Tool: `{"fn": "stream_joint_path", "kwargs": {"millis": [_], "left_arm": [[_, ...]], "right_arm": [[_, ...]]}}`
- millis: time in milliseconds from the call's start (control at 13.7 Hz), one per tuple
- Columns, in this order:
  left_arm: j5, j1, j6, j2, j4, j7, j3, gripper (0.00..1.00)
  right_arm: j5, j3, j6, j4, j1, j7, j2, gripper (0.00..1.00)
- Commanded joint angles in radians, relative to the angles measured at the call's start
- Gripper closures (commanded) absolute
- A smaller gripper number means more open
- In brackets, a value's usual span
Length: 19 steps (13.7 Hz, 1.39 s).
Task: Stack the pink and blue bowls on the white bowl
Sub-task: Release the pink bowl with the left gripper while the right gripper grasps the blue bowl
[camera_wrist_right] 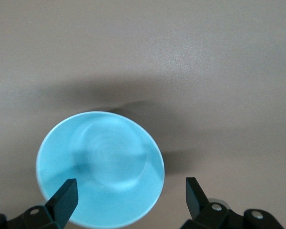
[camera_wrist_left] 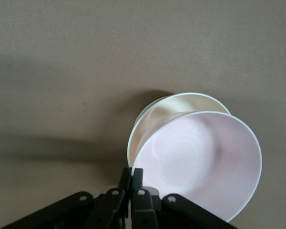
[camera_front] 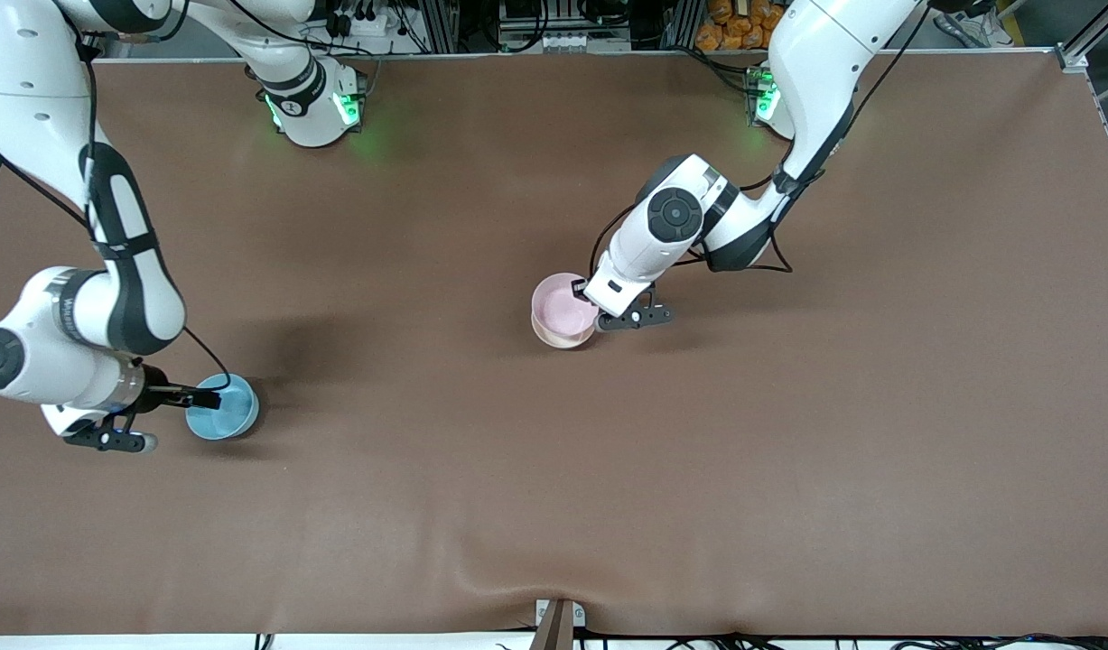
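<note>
Left end effector (camera_front: 599, 316) is clenched on the rim of the pink bowl (camera_front: 563, 309), holding it tilted over the white bowl (camera_wrist_left: 158, 110), whose cream rim shows just under it near the middle of the brown counter (camera_front: 788, 433). Right end effector (camera_front: 180, 417) stands released, one finger over the blue bowl (camera_front: 223, 408), which sits upright at the right arm's end of the counter, well apart from the pair.

Brown table (camera_front: 554, 506) with blue bowl (camera_front: 224, 408), white bowl (camera_front: 561, 339)
</note>
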Motion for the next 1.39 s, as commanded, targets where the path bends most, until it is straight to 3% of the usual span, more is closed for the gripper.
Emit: {"fn": "stream_joint_path", "kwargs": {"millis": [0,73,146,219,292,365,511,658,804,1023,1315], "left_arm": [[0.027,-0.005,0.011,0.031,0.042,-0.008,-0.001,1.00],[0.027,-0.007,0.009,0.039,0.048,-0.011,-0.001,1.00],[0.027,-0.007,0.011,0.044,0.051,-0.013,-0.001,0.93],[0.025,-0.010,0.012,0.044,0.051,-0.020,-0.001,0.41],[0.027,-0.007,0.016,0.042,0.051,-0.046,-0.001,0.00],[0.027,-0.005,0.016,0.036,0.056,-0.078,-0.001,0.00],[0.037,0.028,-0.012,-0.029,0.062,-0.082,-0.001,0.00],[0.040,0.103,-0.157,-0.175,0.073,-0.065,-0.003,0.00],[0.040,0.174,-0.301,-0.305,0.114,-0.057,-0.004,0.00],[0.040,0.239,-0.550,-0.410,0.218,0.004,-0.001,0.00],[0.044,0.326,-0.774,-0.447,0.381,0.197,0.000,0.00]], "right_arm": [[-0.016,0.012,0.053,-0.039,-0.022,-0.007,-0.005,0.00],[-0.016,0.012,0.070,-0.039,-0.029,-0.007,0.009,0.00],[-0.016,0.012,0.087,-0.041,-0.032,-0.007,0.020,0.00],[-0.016,0.012,0.092,-0.041,-0.035,-0.007,0.024,0.00],[-0.016,0.012,0.093,-0.041,-0.035,-0.007,0.024,0.00],[-0.016,0.012,0.093,-0.042,-0.035,-0.007,0.024,0.12],[-0.016,0.012,0.093,-0.044,-0.034,-0.007,0.026,0.59],[-0.013,0.014,0.093,-0.047,-0.035,-0.007,0.026,0.99],[-0.013,0.014,0.090,-0.047,-0.035,-0.005,0.024,1.00],[-0.011,0.014,0.079,-0.048,-0.032,-0.007,0.012,1.00],[-0.004,0.020,-0.023,-0.045,-0.022,-0.033,-0.073,1.00]]}}
